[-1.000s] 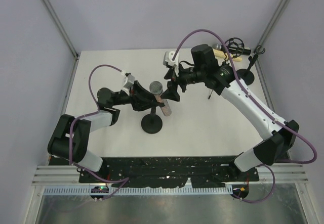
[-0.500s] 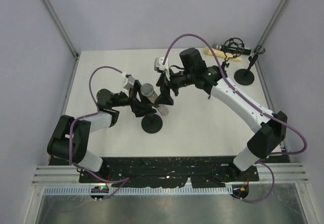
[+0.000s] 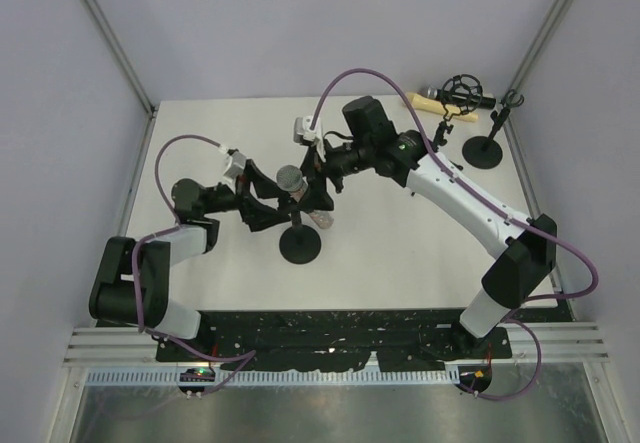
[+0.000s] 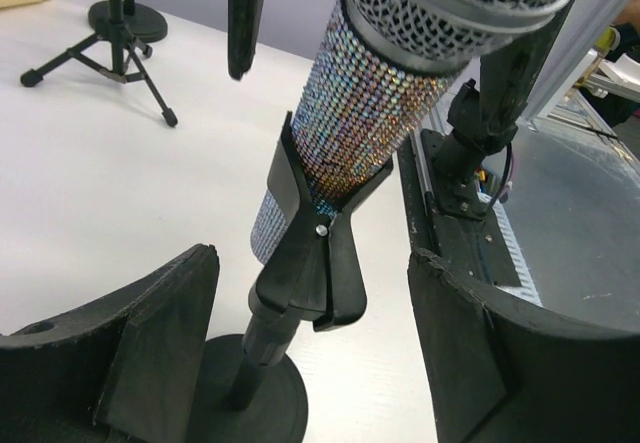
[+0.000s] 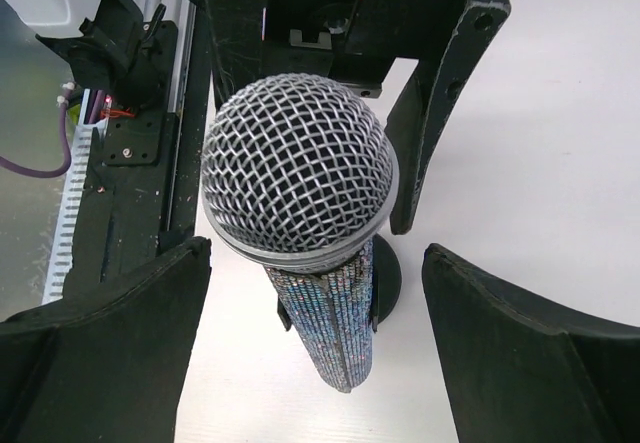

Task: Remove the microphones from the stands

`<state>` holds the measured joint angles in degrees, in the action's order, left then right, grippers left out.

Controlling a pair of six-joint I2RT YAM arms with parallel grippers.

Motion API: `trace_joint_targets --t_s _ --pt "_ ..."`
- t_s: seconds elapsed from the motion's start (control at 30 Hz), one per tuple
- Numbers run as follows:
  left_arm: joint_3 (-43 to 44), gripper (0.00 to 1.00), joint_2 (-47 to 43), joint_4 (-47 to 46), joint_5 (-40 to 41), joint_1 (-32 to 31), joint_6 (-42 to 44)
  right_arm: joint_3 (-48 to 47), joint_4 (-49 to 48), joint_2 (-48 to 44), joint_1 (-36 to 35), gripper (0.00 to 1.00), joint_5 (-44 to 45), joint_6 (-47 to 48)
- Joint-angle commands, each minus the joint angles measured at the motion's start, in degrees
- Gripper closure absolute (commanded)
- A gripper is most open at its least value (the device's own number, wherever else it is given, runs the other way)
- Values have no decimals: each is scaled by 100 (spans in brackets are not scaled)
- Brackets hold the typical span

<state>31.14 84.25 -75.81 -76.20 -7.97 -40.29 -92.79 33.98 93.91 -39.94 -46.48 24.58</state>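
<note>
A white table (image 3: pixel 200 143) is seen from above, with two robot arms reaching in toward a small black stand (image 3: pixel 300 247) with a round base near its middle. The microphone (image 5: pixel 298 168), with a silver mesh head and a glittering sequinned body, sits tilted in the stand's black clip (image 4: pixel 318 263), its head uppermost and leaning toward the far left. The left gripper (image 4: pixel 312 261) comes in low from the left with its jaws spread wide. Its two black fingers stand on either side of the clip and the stand's post, with clear gaps, holding nothing. The right gripper (image 5: pixel 318 255) reaches in from the far right, its camera looking down on the mesh head. Its jaws are also spread wide, one finger on each side of the microphone and apart from it, gripping nothing. Near the table's far right corner stands a second round-based stand (image 3: pixel 484 151), with another microphone lying beside an empty ringed mount (image 3: pixel 462 91) and a pale beige block (image 3: pixel 432 105) close by.
</note>
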Motion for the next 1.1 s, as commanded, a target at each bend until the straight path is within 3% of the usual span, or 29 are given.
trace_joint_targets --t_s 0.0,0.17,0.27,0.43,0.5,0.57,0.7,0.8,0.83,0.9,1.0,1.07 --pt "-143 20 -181 -944 -448 41 179 -336 -216 39 -101 10 -89 -120" --pt "-187 22 -172 -944 -501 41 390 -468 -172 136 -136 12 -46 -164" --pt "-204 30 -189 -944 -431 50 496 -512 -137 163 -180 13 -2 -155" --pt "-187 54 -216 -944 -395 41 646 -520 -119 233 -260 16 86 -155" --pt "-169 72 -216 -953 -421 32 654 -547 -111 277 -277 19 139 -173" --pt "-187 98 -216 -944 -422 41 672 -564 -111 312 -295 22 218 -173" --pt "-301 100 -303 -953 -422 41 777 -600 -119 374 -321 29 332 -190" --pt "-371 100 -348 -944 -404 41 821 -600 -119 400 -347 43 499 -199" --pt "-389 100 -348 -953 -395 41 839 -591 -93 383 -339 43 560 -182" --pt "-406 100 -339 -953 -404 41 865 -486 -75 330 -339 41 718 -94" --pt "-433 100 -330 -944 -413 41 865 -398 100 103 -172 21 860 161" --pt "-450 100 -330 -944 -413 58 874 -249 100 -117 170 15 807 92"
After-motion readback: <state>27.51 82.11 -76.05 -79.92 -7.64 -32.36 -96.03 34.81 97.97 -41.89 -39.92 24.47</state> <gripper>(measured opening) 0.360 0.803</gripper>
